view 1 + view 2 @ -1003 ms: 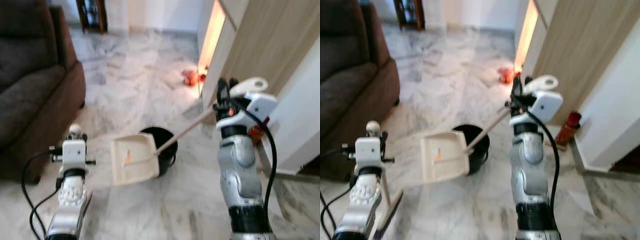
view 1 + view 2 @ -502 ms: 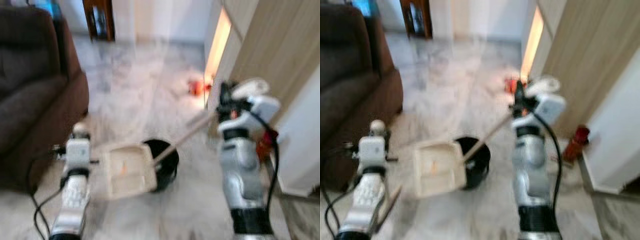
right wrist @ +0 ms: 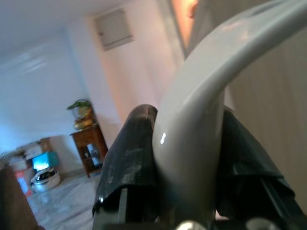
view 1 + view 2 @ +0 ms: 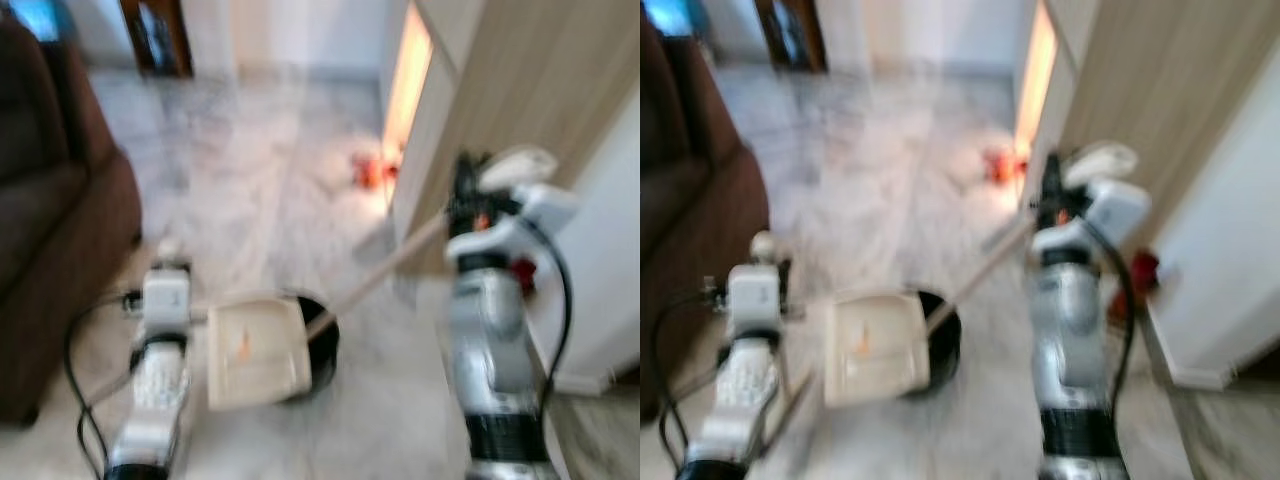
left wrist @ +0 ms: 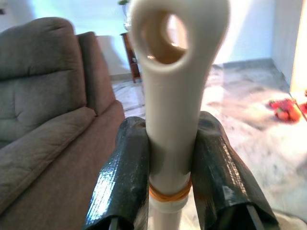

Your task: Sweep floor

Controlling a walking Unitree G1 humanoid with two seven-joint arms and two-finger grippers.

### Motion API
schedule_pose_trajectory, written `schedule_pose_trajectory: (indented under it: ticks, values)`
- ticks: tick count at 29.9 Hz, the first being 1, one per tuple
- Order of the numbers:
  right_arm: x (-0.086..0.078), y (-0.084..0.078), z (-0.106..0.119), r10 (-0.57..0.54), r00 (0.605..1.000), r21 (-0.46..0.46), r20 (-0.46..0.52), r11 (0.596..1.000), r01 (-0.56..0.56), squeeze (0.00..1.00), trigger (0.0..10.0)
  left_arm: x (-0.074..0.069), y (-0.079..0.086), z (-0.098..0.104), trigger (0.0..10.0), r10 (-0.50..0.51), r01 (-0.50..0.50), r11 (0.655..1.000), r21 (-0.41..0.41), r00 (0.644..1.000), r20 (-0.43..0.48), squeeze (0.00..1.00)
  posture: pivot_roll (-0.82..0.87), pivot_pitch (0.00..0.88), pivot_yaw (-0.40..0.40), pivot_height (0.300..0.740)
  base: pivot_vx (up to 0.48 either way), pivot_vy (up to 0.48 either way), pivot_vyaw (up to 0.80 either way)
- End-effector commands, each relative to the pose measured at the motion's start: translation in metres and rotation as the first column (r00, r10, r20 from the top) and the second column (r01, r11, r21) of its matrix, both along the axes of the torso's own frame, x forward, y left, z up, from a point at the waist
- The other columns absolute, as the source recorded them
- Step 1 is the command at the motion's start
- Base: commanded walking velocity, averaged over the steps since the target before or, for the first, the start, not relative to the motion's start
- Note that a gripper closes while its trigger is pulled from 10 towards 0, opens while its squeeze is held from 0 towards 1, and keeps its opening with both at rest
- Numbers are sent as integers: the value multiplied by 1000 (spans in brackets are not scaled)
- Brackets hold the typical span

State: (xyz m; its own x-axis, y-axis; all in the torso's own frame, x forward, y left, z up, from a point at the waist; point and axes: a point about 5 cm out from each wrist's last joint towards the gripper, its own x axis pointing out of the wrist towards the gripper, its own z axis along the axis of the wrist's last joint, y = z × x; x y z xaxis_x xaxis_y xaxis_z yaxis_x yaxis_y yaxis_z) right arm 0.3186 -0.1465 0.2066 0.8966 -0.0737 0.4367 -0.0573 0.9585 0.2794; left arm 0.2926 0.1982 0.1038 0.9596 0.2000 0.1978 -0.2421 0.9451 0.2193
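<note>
1. A grey-veined marble floor [image 4: 270,180] is seen ahead, blurred in both eye views. A brown sofa [image 4: 50,250] is noted on the robot's left and a wood-panelled wall [image 4: 520,90] on its right.
2. The cream dustpan [image 4: 255,350] is held low, its tray partly over the rim of a black bin [image 4: 318,345], which lies just beyond it. A small orange fleck is visible in the tray.
3. The dustpan's long handle [image 4: 385,275] is seen running up and to the right from the tray to the right end effector [image 3: 184,143]. This long axis is diagonal, from low centre to high right.
4. In the right wrist view, the right end effector is recorded as clenched on the curved grey top of that handle.
5. In the left wrist view, the left end effector [image 5: 172,177] is recorded as clamped on the white broom handle [image 5: 175,86], just below its hanging hole. Its shaft drops beside the left arm; the bristle end cannot be made out.
6. Judgement: the tray lies ahead and left of the right end effector, nearer the left arm. Emptying would turn on tilting the tray along its handle axis towards the bin.
7. Small orange-red items [image 4: 372,172] are noted on the floor far ahead, near the lit doorway; their nature cannot be told.
</note>
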Motion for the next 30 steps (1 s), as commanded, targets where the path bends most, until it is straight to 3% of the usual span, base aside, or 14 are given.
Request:
schedule_pose_trajectory:
  ticks: [1, 21, 30]
  values:
    - [-4, 9, 19, 26, 995, 17, 93, 999, -27, 0, 10000, 1, 4, 11, 10000, 4, -5, 1000, 30, 999, 51, 0, 91, 0, -49, 740, 360, 0, 0]
    - [-5, 16, 24, 49, 993, 27, 110, 998, -52, 0, 10000, 1, 3, 13, 10000, 14, -15, 1000, 18, 998, 65, 0, 94, 0, -60, 740, 356, 0, 0]
    - [-7, 25, 29, 79, 987, -34, 139, 997, -75, 0, 10000, -1, 2, 11, 10000, 16, -17, 1000, 17, 998, 63, 0, 98, 0, -64, 740, 0, 0, 0]
